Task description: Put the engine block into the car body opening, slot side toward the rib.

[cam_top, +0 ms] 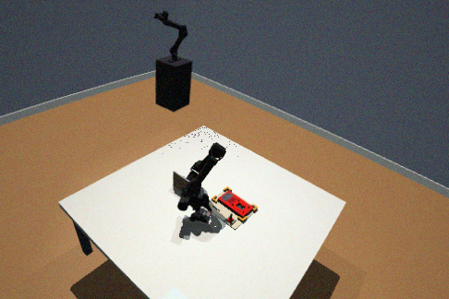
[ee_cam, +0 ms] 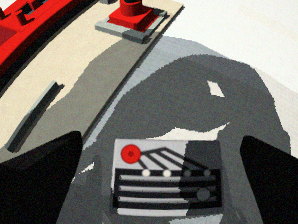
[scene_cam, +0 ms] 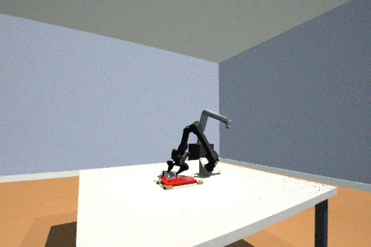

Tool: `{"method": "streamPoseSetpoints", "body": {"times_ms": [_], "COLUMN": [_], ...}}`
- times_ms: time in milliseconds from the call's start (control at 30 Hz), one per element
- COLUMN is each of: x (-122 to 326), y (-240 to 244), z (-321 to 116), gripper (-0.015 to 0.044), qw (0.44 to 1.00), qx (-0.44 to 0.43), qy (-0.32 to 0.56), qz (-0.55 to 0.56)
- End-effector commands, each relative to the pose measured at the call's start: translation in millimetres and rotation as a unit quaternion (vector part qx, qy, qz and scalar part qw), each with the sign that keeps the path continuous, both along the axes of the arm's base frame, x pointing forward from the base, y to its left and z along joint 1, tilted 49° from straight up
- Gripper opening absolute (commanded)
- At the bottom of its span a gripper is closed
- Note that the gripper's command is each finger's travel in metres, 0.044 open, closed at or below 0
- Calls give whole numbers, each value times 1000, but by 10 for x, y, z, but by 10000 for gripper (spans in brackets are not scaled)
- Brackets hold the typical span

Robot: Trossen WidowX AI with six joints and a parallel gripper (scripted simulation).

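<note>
The grey engine block (ee_cam: 150, 206) lies between my fingers in the wrist view, its patterned top with a red dot facing the camera. It appears to stand on the table beside the board. My gripper (ee_cam: 164, 143) (cam_top: 202, 216) (scene_cam: 175, 172) is open around it, with a gap on each side. The red car body (cam_top: 228, 200) (scene_cam: 183, 180) (ee_cam: 31, 37) is on the cream board; its dark opening (cam_top: 240, 206) shows in the top view. The opening is outside the wrist view. The block's underside and slot are hidden, and I cannot make out the rib.
The cream board (cam_top: 222, 215) (ee_cam: 75, 57) has yellow corner pieces around the car body. A red piece with a stalk (cam_top: 230, 220) (ee_cam: 131, 20) stands near its edge, and a dark raised strip (ee_cam: 35, 117) lies on it. An upright panel (cam_top: 179, 183) stands behind the arm.
</note>
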State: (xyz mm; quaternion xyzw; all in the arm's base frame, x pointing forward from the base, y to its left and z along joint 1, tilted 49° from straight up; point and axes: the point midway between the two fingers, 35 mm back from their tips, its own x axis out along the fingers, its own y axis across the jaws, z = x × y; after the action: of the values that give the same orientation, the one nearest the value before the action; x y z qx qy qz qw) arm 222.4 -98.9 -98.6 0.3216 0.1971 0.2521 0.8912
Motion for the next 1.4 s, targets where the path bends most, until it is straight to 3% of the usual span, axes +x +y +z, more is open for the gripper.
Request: {"method": "streamPoseSetpoints", "body": {"times_ms": [0,300,1033,1367], "x": [-31,-329,-305,-260], "y": [-42,-296,-270,-262], "z": [1,107,100,103], "gripper": [440,440,440,440], "qw": [1000,1000,1000,987], "qx": [-3,-2,-2,-118], "qy": [3,7,8,-35], "qz": [2,6,3,103]}}
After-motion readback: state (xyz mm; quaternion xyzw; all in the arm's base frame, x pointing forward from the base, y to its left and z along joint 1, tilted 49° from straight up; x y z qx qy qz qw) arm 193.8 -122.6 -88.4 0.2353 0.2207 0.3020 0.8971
